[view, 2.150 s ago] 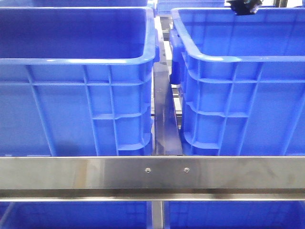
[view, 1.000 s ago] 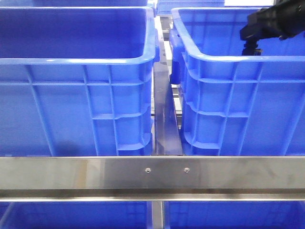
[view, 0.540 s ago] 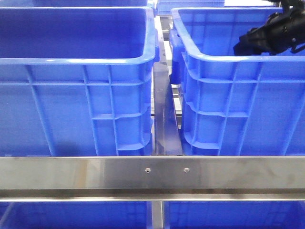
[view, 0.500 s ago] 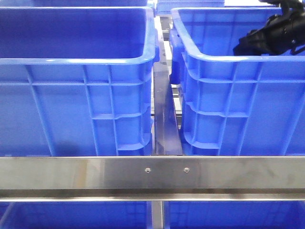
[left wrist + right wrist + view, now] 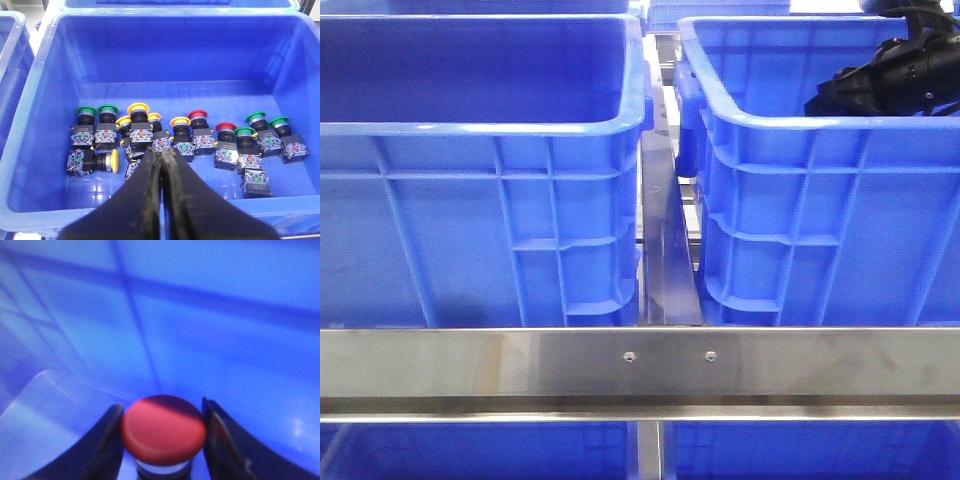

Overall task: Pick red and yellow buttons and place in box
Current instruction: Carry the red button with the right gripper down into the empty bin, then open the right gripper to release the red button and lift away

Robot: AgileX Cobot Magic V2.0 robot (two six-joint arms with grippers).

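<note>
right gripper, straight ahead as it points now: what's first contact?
Probably the blue inner wall of the crate. The right gripper is shut on a red button, and only blue plastic fills the view ahead. Depth is unclear; the button's cap would likely touch before the fingers.

An industrial sorting workstation: blue plastic crates on a steel-railed rack, loose push-button switches.

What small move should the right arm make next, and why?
Probably lower a little further and then open. The right gripper is shut on a red button, and the front view shows that arm already inside the right blue crate.
</note>
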